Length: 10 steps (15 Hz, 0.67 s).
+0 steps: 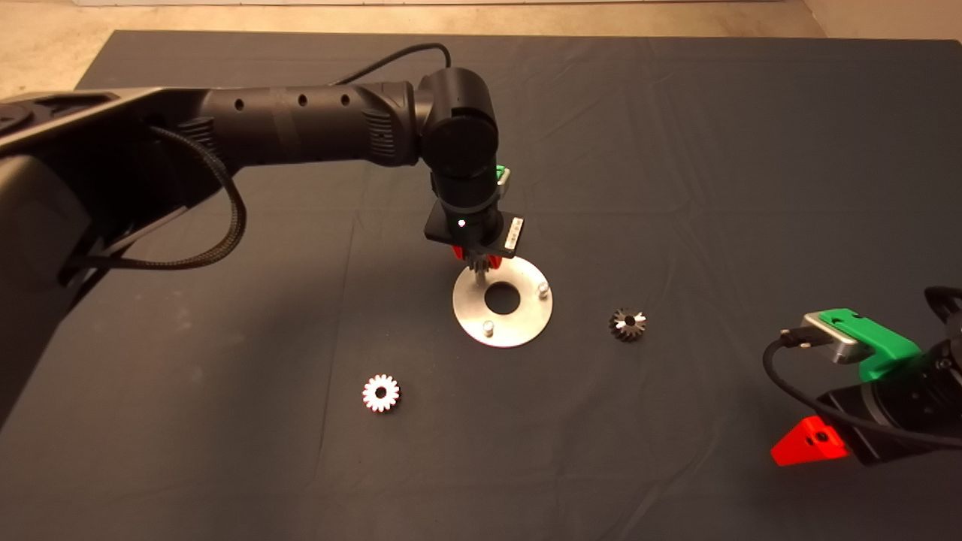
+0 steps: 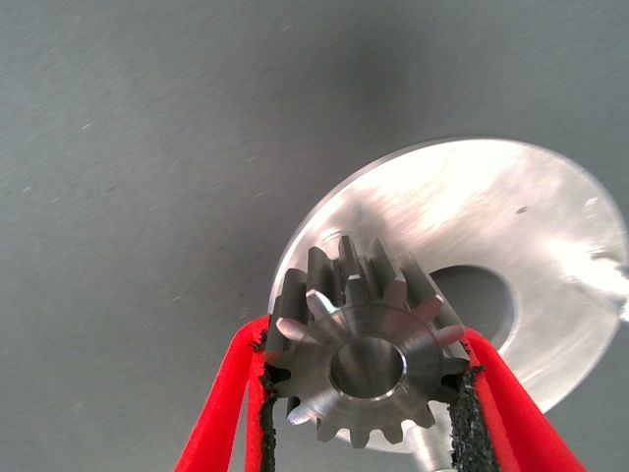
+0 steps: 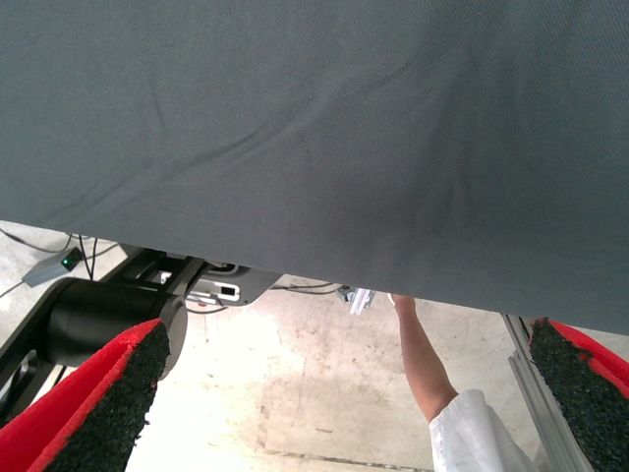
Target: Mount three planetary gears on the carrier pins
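My left gripper (image 1: pixel 474 260) hangs over the far-left part of the round silver plate (image 1: pixel 518 327), shut on one planetary gear (image 2: pixel 369 372), which sits gripped by its teeth between the red fingers (image 2: pixel 221 413). The held gear is just above one carrier pin (image 1: pixel 479 276). Two other carrier pins (image 1: pixel 488 327) (image 1: pixel 543 288) stand bare on the plate. Two more planetary gears lie flat on the mat: a bright one (image 1: pixel 381 393) to the plate's front left and a darker one (image 1: pixel 627 324) to its right. My right gripper (image 1: pixel 810 443) is parked at the lower right, open and holding nothing.
The dark mat (image 1: pixel 225 451) covers the table. In the right wrist view the mat's edge (image 3: pixel 295 265) shows with the floor beyond it, a machine base (image 3: pixel 108 315) and a person's arm (image 3: pixel 425 364).
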Each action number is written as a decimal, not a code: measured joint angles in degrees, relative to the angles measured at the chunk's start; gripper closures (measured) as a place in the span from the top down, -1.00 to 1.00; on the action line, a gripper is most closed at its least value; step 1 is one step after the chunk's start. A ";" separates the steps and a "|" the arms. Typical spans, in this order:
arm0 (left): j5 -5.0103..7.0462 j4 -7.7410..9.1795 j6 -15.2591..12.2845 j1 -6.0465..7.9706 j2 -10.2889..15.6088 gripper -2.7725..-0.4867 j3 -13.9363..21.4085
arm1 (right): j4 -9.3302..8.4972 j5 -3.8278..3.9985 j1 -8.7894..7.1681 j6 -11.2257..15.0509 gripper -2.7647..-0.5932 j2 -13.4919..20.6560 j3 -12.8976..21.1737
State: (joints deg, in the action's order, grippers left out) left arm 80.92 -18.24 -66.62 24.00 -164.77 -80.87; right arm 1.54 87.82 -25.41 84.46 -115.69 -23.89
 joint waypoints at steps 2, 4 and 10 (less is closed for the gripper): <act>0.44 -0.01 0.00 0.00 -0.01 -0.67 0.00 | 0.02 0.00 0.00 0.00 0.97 0.00 0.00; 0.42 -0.01 0.00 0.00 0.00 -0.67 0.00 | 0.02 0.00 0.00 0.00 0.97 0.00 0.00; 0.39 -0.06 0.02 0.00 -0.01 -0.67 -0.02 | 0.02 0.00 0.00 0.00 0.97 0.00 0.00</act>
State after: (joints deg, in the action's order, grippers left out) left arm 81.31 -18.30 -66.60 24.00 -164.78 -80.90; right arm 1.56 87.82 -25.41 84.46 -115.69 -23.89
